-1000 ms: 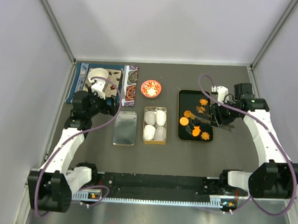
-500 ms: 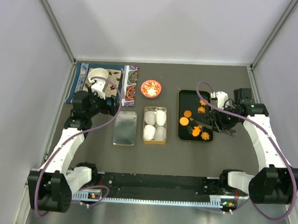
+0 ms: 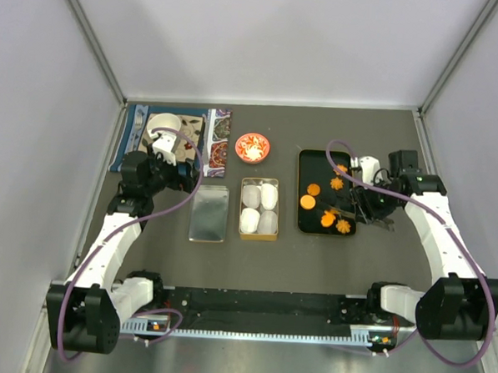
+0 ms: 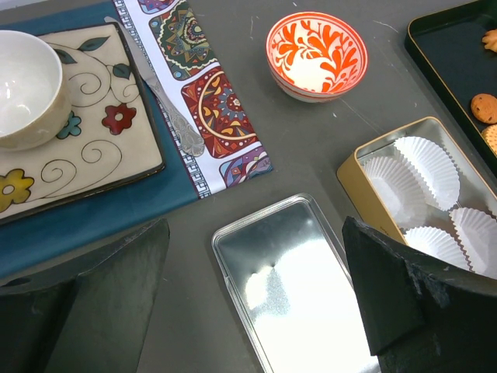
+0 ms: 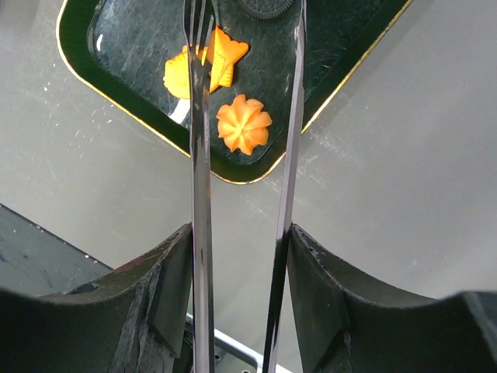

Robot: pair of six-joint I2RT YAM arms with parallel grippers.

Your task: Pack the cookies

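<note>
Cookies (image 3: 313,189) all lie on the black tray (image 3: 304,168) at the right of the table, orange pieces scattered along it, none in the tin. From overhead the right gripper (image 3: 361,205) hangs over the tray's near right side, but what it carries is hard to make out there. The right wrist camera settles that: both fingers (image 5: 167,287) press in on a pair of metal tongs (image 5: 200,194), whose two long arms run up the view with a clear gap between them. The forked tip of one arm lies across a leaf-shaped cookie (image 5: 211,64), though contact cannot be judged. A flower-shaped cookie (image 5: 244,124) sits between the arms near the tray's gold rim, and a black round cookie (image 5: 268,6) peeks in at the top edge. Nothing is pinched between the tongs. Over on the left, the overhead view shows the left gripper (image 3: 179,173) by the placemat (image 3: 220,143). Its own camera shows the jaws spread wide with nothing between them, a silver lid (image 4: 299,295) lying flat below. Just right of the lid stands the gold tin (image 4: 349,167) lined with white paper cups (image 4: 423,159), all unfilled. Behind it is a red-and-white bowl (image 4: 316,47), and a cream cup (image 4: 23,85) rests on a flowered plate (image 4: 101,140).
</note>
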